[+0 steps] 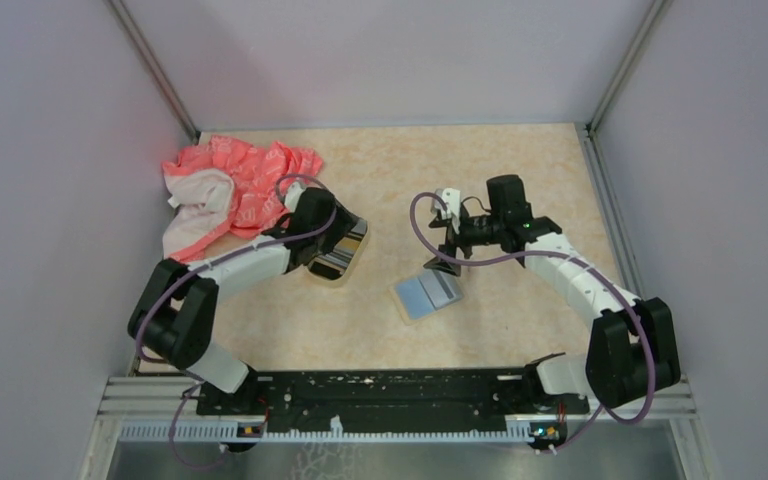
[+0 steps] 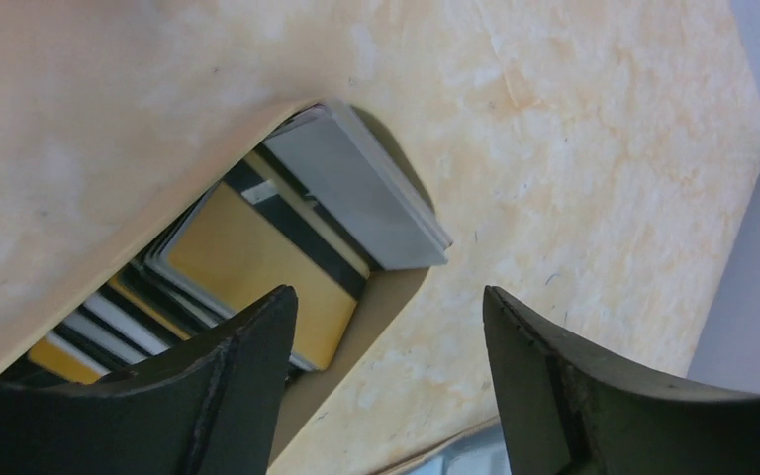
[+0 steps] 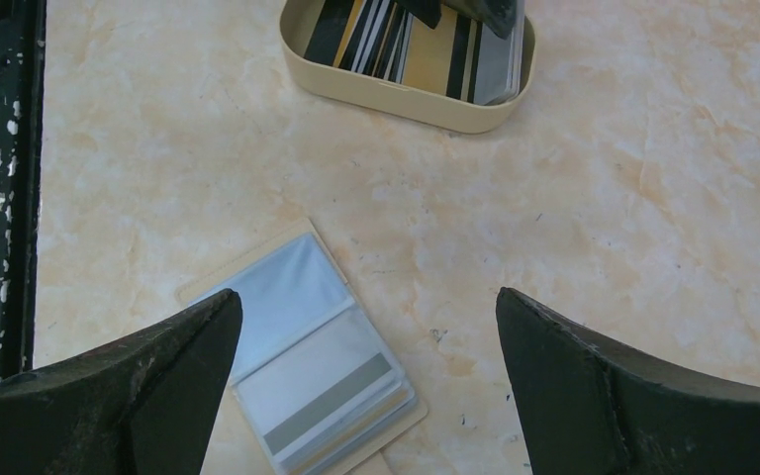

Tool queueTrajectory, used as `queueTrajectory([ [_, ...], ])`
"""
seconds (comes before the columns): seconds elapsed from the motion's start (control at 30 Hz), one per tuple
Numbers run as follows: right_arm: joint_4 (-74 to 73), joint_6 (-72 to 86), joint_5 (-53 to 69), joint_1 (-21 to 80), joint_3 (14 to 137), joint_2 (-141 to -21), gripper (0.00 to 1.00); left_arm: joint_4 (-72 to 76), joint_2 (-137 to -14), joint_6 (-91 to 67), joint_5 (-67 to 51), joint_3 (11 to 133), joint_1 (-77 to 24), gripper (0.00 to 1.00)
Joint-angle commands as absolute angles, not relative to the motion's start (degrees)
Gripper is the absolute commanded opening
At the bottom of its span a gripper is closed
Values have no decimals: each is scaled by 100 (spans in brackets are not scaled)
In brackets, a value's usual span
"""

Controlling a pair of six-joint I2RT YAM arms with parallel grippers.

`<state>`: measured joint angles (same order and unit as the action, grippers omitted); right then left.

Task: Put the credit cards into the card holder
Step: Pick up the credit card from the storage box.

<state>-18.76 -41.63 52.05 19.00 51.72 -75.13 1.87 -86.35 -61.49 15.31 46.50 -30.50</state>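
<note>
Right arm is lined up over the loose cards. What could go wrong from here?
1. The credit cards lie flat and overlapped on the table; the open right gripper may slide them or lift only one.
2. The left gripper hovers open right over the card holder, so it may block a drop.
3. A grey card leans up at the holder's end and could get knocked out.

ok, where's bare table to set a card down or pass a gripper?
Bare: beige marbled table at the far right corner; the far-centre patch between the crumpled pink-red cloth and the right gripper; the near strip between the pale blue and grey plastic cards and the black base rail. Crowded: around the left gripper over the shallow card-filled tin holder.
</note>
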Motion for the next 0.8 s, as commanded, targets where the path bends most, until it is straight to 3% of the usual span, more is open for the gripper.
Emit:
queueTrajectory([
  [0.0,-1593,-4074,5293,1939,5137,-7491,98,-969,-9297,-6747,1708,5814,-3023,78],
  [0.3,-1554,-3939,5345,1935,5133,-7609,98,-1874,-10040,-6447,1893,6734,-3001,81],
  [0.43,-1451,-3593,5451,1934,5216,-7793,98,-1400,-9309,-5230,1806,6297,-3006,85],
  [0.53,-1573,-3535,5535,1939,5344,-7948,98,-630,-8433,-3680,1173,5493,-3004,90],
  [0.63,-1532,-3493,5570,1936,5323,-7963,98,305,-7401,-2731,1376,4361,-2962,92],
  [0.7,-1523,-3473,5579,1934,5313,-7955,98,639,-6914,-2155,1377,3898,-2749,88],
  [0.77,-1517,-3466,5581,1938,5298,-7950,98,526,-6847,-1651,983,3892,-2450,77],
])
